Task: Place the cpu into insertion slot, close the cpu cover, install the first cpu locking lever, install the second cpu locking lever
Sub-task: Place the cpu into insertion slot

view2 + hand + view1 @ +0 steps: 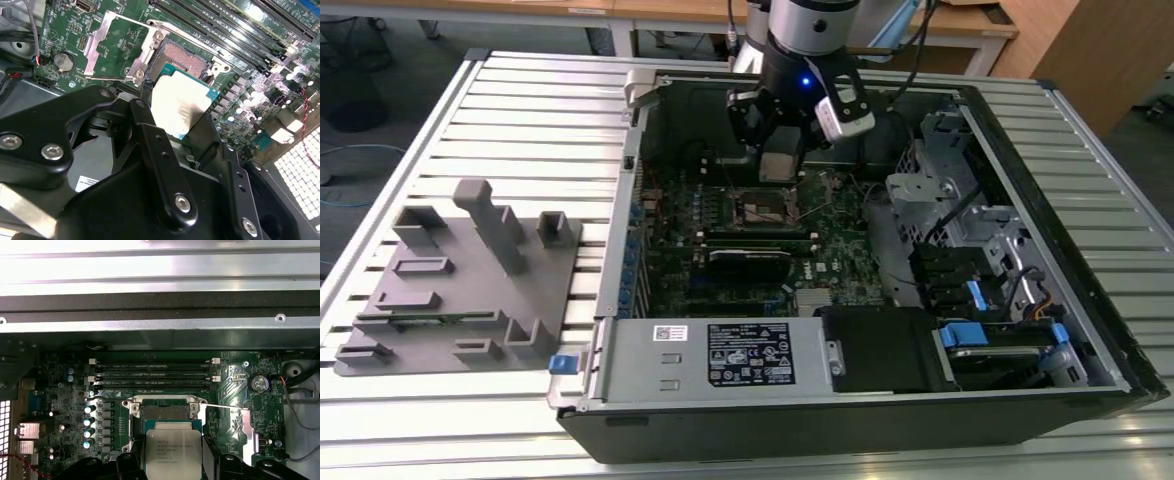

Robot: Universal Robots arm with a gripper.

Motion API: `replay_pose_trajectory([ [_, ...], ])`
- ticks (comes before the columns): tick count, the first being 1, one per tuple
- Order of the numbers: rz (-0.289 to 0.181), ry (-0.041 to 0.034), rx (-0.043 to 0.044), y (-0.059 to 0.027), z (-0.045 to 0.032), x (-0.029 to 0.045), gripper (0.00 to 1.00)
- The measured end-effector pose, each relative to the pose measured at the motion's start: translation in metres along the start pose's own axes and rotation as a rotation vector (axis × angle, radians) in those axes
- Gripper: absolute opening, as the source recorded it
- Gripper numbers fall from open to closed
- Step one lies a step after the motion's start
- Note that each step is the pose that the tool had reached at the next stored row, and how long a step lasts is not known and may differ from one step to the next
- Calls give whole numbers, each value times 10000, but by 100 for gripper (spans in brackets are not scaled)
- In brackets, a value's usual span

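The open computer case [854, 440] lies on its side, and the print on its white label [750, 353] is too small to make out. The gripper [177, 125] clamps the cpu [172, 452] near the bare socket [167, 412]. The chip's printed lines are blurred and its lower edge is hidden. The cpu cover [120, 47] stands swung open.

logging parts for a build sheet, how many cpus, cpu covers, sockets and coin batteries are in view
cpu: 1
cpu cover: 1
socket: 1
coin battery: 1
total: 4
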State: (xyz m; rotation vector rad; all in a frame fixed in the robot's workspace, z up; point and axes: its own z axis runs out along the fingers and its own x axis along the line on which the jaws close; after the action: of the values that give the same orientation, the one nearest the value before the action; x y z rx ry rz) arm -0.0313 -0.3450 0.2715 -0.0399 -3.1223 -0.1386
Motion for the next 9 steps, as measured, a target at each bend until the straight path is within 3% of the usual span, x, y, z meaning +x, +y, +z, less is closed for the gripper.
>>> replay_pose_trajectory([
  [9,-1,-3,1,-3,31,7,54],
])
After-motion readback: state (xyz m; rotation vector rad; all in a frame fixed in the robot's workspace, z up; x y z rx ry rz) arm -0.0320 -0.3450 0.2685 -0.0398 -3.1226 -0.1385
